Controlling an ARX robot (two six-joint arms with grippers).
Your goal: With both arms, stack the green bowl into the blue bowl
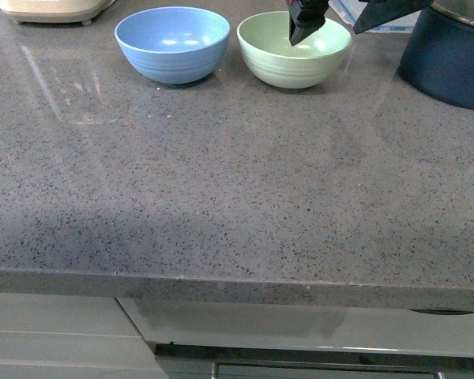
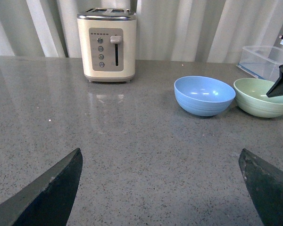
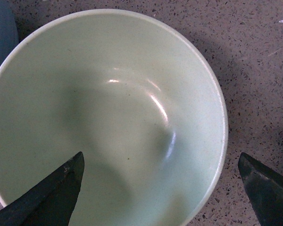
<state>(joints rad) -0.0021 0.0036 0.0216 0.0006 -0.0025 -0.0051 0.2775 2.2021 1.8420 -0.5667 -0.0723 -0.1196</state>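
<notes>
The blue bowl [image 1: 172,43] and the green bowl [image 1: 294,51] stand side by side at the back of the grey counter, almost touching. My right gripper [image 1: 325,36] hangs open over the green bowl's right rim. In the right wrist view one fingertip [image 3: 61,188] is over the inside of the green bowl [image 3: 108,117] and the other over the counter outside, with the rim between them. My left gripper [image 2: 160,188] is open above bare counter, well short of the blue bowl [image 2: 203,95] and green bowl [image 2: 260,98]. It does not show in the front view.
A dark navy pot [image 1: 450,55] stands just right of the green bowl, close to the right arm. A cream toaster [image 2: 107,44] sits at the back left, and a clear plastic container [image 2: 264,59] lies behind the bowls. The counter's front edge [image 1: 237,284] runs across the front view.
</notes>
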